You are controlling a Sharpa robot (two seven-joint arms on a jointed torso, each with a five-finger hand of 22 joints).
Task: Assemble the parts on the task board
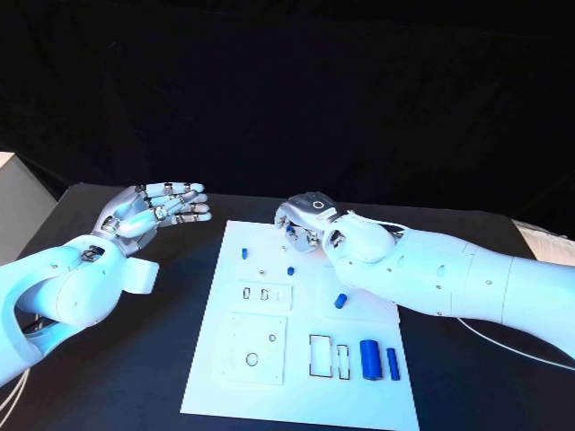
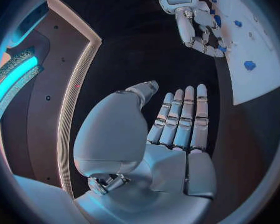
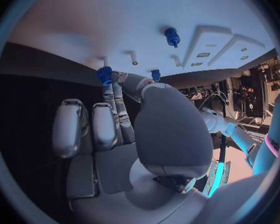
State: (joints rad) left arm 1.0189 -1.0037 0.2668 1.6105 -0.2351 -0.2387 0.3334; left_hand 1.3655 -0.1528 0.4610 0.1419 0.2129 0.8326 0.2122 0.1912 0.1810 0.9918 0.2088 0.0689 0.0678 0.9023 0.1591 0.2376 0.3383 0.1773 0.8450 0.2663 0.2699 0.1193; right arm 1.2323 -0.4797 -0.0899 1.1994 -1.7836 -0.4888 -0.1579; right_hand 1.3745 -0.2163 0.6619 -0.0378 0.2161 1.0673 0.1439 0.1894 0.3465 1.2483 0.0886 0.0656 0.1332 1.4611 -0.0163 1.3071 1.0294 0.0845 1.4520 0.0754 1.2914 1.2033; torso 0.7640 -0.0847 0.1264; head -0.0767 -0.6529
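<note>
Reaching: the right hand (image 1: 316, 224) hovers low over the far edge of the task board (image 1: 366, 395), fingers pinching a small blue knurled part (image 3: 104, 75), as the right wrist view shows.
Left hand: the left hand (image 1: 155, 208) hangs above the black table (image 1: 132, 377) to the left of the board, palm turned inward, fingers straight and apart, holding nothing.
Board: white plate lying mid-table between the two arms.
Seated parts: a small blue peg (image 1: 245, 253) and another blue peg (image 1: 290, 269) appear to stand in the far half; whether they are fully home is too small to tell.
Loose parts: a short blue cylinder (image 1: 340, 301) lies at mid-board; a thick blue bar (image 1: 369, 358) and a thin blue bar (image 1: 393, 364) sit near the right corner, beside an empty rectangular slot (image 1: 320, 356).
Progress: early, by the look of it; several recesses stand unfilled and most pieces await placing.
</note>
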